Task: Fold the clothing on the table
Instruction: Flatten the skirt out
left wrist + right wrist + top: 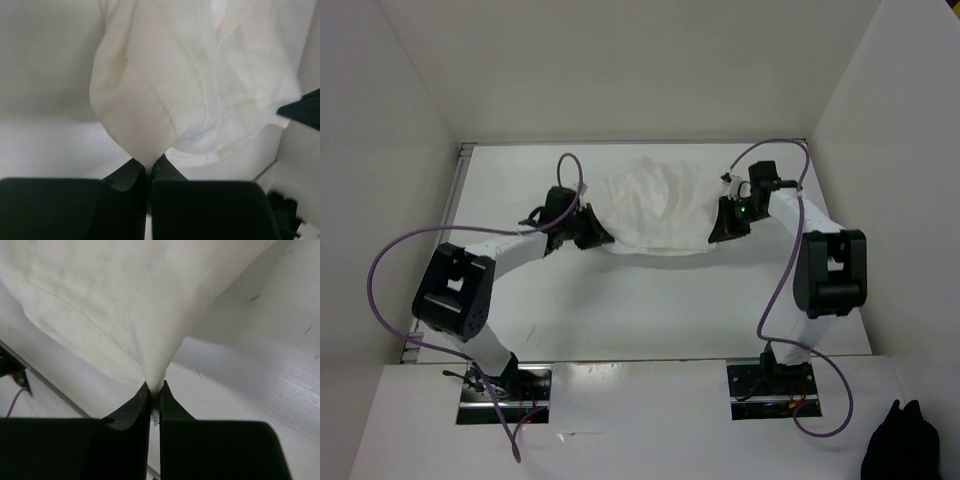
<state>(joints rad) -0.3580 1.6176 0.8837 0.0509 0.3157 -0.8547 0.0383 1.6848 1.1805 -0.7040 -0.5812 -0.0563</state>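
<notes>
The clothing [655, 205] is a thin white ribbed garment, wrinkled, spread between both arms at the middle back of the table [620, 310]. My left gripper [598, 238] is shut on its near left corner; in the left wrist view the fabric [170, 90] funnels down into my left gripper [148, 167]. At the other end, my right gripper [718, 232] is shut on the near right corner, where the cloth [125, 305] pulls to a tight point between the black fingers of my right gripper [154, 390]. The held near edge [655, 250] sags slightly between the two grips.
White upright walls [390, 150] close in the table on the left, back and right. A black fabric lump [902, 445] lies off the table at the bottom right. Purple cables [395, 260] loop beside both arms.
</notes>
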